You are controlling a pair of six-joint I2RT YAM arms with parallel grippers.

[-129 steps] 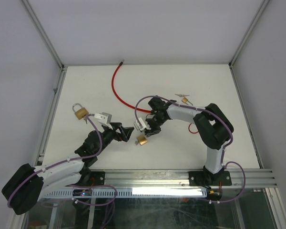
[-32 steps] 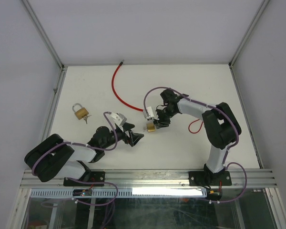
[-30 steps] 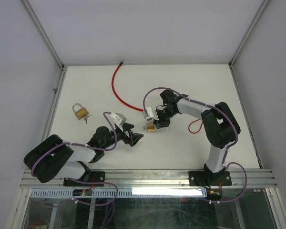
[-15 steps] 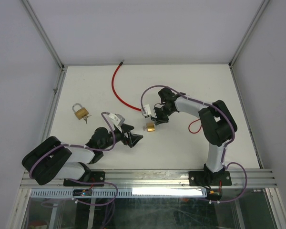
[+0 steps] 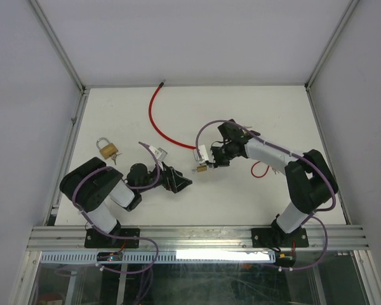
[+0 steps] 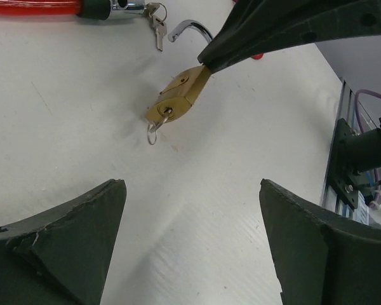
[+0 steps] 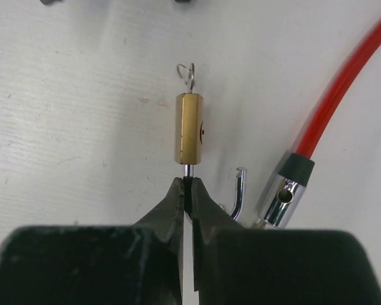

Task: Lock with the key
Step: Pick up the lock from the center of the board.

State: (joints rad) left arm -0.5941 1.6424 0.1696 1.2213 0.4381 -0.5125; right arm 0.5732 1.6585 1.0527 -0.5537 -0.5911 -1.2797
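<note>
Nearest the bases, my left gripper (image 5: 181, 180) hangs low over the table (image 5: 273, 114) with its fingers (image 6: 63, 235) spread wide and nothing between them. It faces the padlock (image 6: 178, 98), which sits just beyond it near the middle of the table.

The padlock's long axis runs from my right gripper (image 7: 188, 184) outward. Its shackle (image 6: 187, 27) end is toward that gripper, and its keyhole end points away, down and left in the overhead view, toward my left gripper. The key (image 6: 165, 115) sits in the keyhole with its ring (image 7: 188, 73) dangling off the far end. I cannot tell whether the ring touches the table. The shackle is swung open, its free leg standing beside the brass body rather than in it. My right gripper is pinched together on the other leg, right where it enters the body.

Half a second ago that gripper already held the padlock by its shackle. Now the fingers are still clamped on the shackle, while the padlock is at much the same spot. My left arm has folded back since then, though its gripper is about where it was.

Farther off, the red cable (image 7: 343, 82) curves toward the back edge, its chrome end (image 7: 279, 197) just beside the shackle. The second padlock (image 5: 108, 150) lies at the left, unmoved.
</note>
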